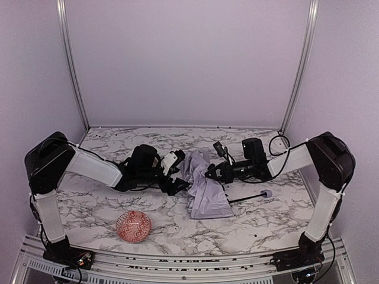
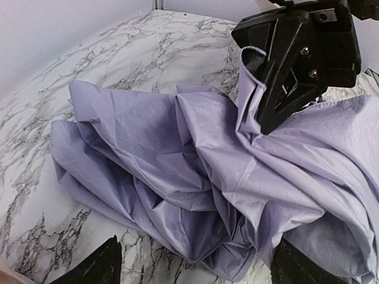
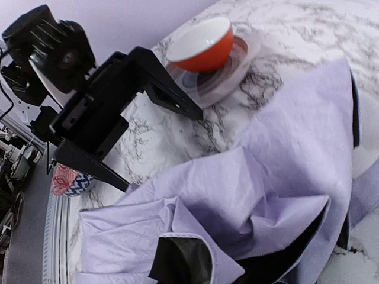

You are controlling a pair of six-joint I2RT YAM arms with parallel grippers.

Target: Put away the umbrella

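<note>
A marbled surface (image 1: 266, 219) fills a lavender-walled booth. At its middle lies the umbrella (image 1: 207, 198), canopy loose and crumpled, shaft out to the right, so bundling and stowing seem still to do. The left fingers (image 2: 98, 263) are spread around the fabric; the right fingers (image 2: 284, 77) pinch a fold.

My left arm (image 1: 95, 168) and right arm (image 1: 290, 160) both reach in low and meet near the middle of the frame. The left fingers (image 3: 166, 86) are spread wide apart. The right fingers (image 2: 284, 89) pinch a fold of the umbrella (image 1: 207, 195).
</note>
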